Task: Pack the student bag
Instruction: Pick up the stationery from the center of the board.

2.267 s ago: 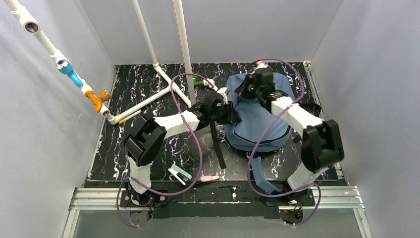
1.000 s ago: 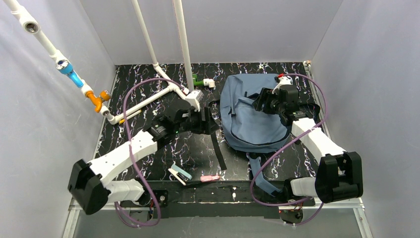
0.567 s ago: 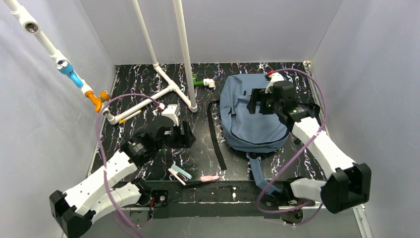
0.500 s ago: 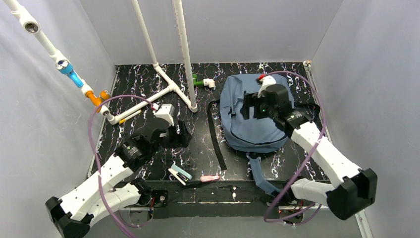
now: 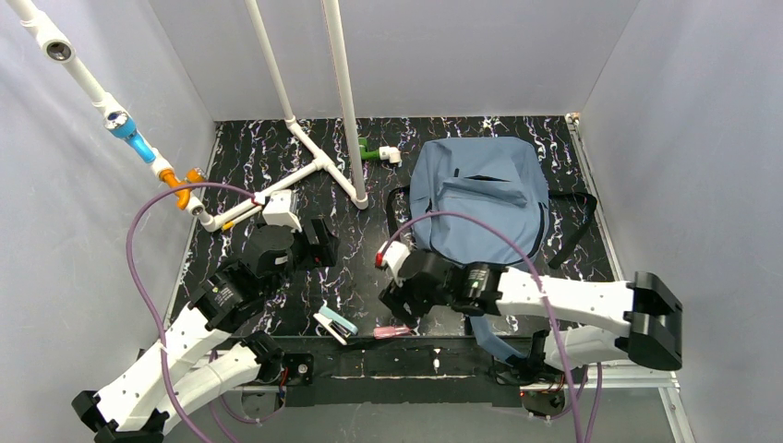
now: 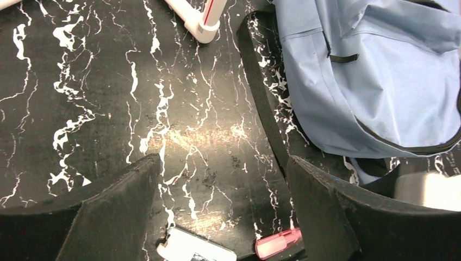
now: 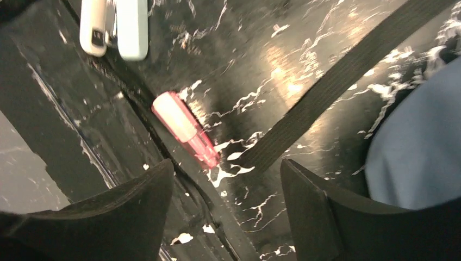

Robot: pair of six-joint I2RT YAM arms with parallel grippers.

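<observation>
Two small things lie unpacked at the near edge of the mat (image 5: 249,148): a pink capped item (image 7: 185,129) and a white-and-teal stapler-like piece (image 5: 334,323). The right gripper (image 7: 225,166) hangs over the pink one, jaws spread with nothing between them. The left gripper (image 6: 223,160) is likewise wide apart over bare mat, holding nothing. Farther back on the right, the student bag (image 5: 480,208) lies flat, a black strap (image 6: 260,92) trailing toward the arms. I judge the packing far from finished (whether anything is already inside cannot be told). Only the right wrist view shows the pink item's pale and rosy halves. Only the top view shows the whole bag and the white pipe frame (image 5: 343,92) at the far left.
</observation>
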